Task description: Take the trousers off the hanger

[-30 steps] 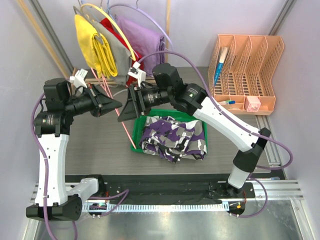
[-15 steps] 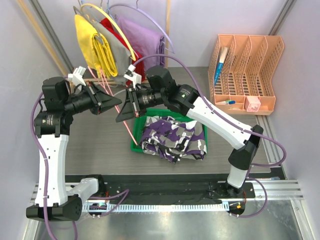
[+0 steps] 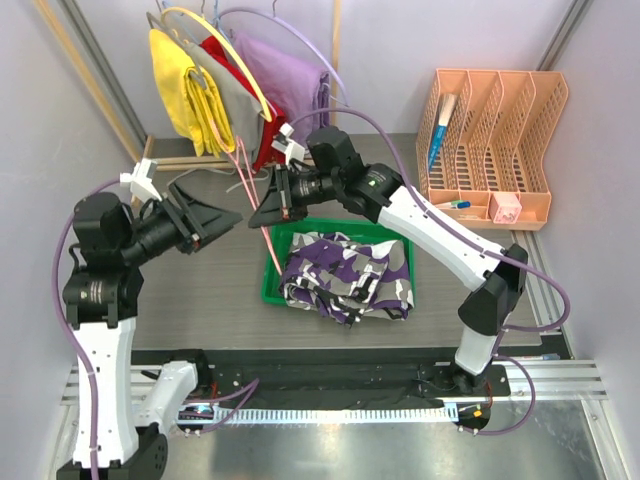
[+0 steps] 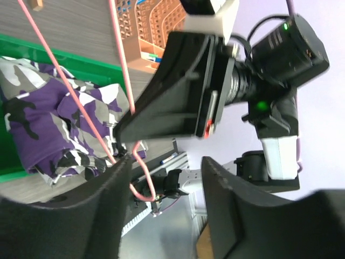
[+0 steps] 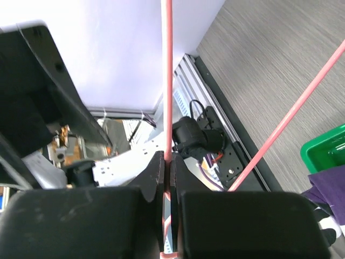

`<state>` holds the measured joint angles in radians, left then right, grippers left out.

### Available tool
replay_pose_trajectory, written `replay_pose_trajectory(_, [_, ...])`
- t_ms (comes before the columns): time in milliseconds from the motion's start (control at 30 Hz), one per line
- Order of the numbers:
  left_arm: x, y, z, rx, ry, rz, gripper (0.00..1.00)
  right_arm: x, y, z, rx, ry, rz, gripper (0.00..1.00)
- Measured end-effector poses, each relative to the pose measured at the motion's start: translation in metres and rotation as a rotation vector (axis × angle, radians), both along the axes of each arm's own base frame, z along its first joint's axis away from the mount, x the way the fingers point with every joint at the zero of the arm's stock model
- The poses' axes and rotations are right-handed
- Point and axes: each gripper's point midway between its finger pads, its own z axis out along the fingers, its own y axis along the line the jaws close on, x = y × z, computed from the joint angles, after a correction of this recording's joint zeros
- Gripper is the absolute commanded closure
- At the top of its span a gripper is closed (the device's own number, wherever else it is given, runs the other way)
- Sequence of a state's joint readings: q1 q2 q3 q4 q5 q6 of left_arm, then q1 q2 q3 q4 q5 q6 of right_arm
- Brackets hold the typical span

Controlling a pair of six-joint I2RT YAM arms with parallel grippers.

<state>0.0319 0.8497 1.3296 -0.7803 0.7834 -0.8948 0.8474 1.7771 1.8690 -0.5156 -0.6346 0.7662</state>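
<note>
Left of the green tray: left gripper, jaws parted, nothing between them, tips aimed toward the tray's far left corner.

Over that corner: the hanger, thin pink wire, slanting from the hanging garments beyond the tray down to the tray's left rim.

At the same corner, facing the left gripper: right gripper, jaws pinched tight on one wire of the hanger.

Inside the tray: the trousers, crumpled in a heap, off the hanger, spilling over the near rim.

Far right of the tray, toward the back: orange file rack.
</note>
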Motion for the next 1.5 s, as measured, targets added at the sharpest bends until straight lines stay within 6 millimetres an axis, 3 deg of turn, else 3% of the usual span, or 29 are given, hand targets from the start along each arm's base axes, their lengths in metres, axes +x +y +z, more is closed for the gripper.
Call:
replay_pose_trajectory(200, [-0.018,-0.002,-0.008,-0.015,-0.027,0.000,0.51,0.012,-0.002,0.011,0.035,0.042,-0.047,0.99])
replay_pose_trajectory(333, [-0.026,-0.013,-0.006,-0.016,-0.045,-0.047,0.52,0.014,0.001,0.029,0.082,0.073,-0.069,0.99])
replay_pose_trajectory(533, [-0.031,-0.049,-0.021,0.023,0.001,-0.162,0.55,0.015,0.005,0.070,0.181,0.068,-0.082,0.99])
replay_pose_trajectory(600, [-0.031,-0.059,-0.025,0.036,0.004,-0.178,0.55,0.016,0.005,0.074,0.191,0.059,-0.082,0.99])
replay_pose_trajectory(933, [-0.022,-0.059,-0.029,0.028,0.034,-0.102,0.60,0.024,0.007,0.067,0.201,0.073,-0.118,0.99])
replay_pose_trajectory(1100, [-0.024,-0.050,-0.035,0.046,0.070,-0.053,0.46,0.024,0.008,0.054,0.184,0.085,-0.134,0.99])
replay_pose_trajectory(1267, [-0.041,-0.036,-0.021,0.051,0.043,-0.022,0.41,0.015,0.011,0.048,0.169,0.097,-0.119,0.99])
replay_pose_trajectory(1400, [-0.053,-0.029,-0.007,0.026,-0.001,-0.009,0.47,0.010,0.012,0.050,0.172,0.093,-0.112,0.99])
replay_pose_trajectory(1500, [-0.052,-0.030,0.000,0.002,-0.017,-0.008,0.51,0.005,0.012,0.055,0.181,0.087,-0.107,0.99])
